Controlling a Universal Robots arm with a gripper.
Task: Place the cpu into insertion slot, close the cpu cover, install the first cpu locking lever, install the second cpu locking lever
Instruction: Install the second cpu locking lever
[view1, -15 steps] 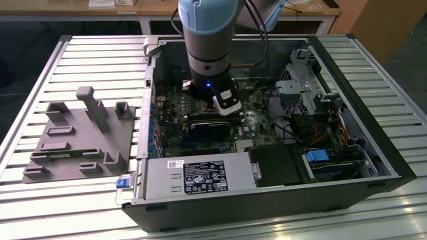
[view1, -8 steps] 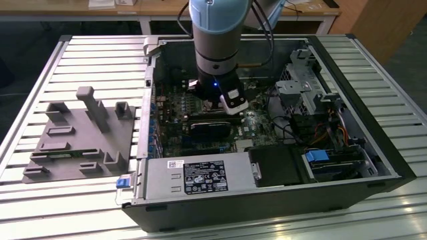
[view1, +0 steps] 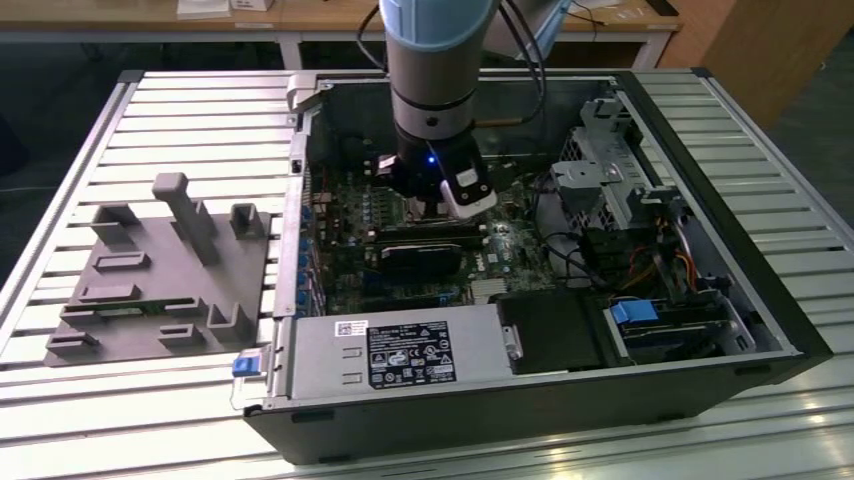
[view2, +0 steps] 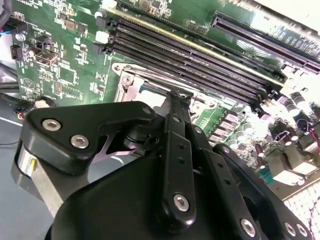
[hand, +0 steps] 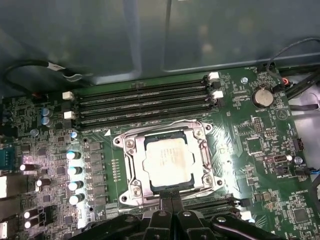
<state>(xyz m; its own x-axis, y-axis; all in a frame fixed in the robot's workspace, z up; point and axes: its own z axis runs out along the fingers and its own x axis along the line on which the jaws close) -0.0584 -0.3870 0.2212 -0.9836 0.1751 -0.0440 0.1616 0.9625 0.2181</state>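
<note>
Black, jointed metal gripper (hand: 171, 200) hangs low over the green motherboard (hand: 260, 150) inside the open dark computer case (view1: 747, 330), at the near edge of the square black-and-metal insertion slot (hand: 131, 187). Its 2 fingers (view2: 176, 107) look pressed together and hold nothing, with the tips at the slot's rim. A flat square cpu with a dull silver-grey top (hand: 168, 162) lies in the slot, and the thin shiny cpu cover frame (hand: 200, 131) lies closed around it.
</note>
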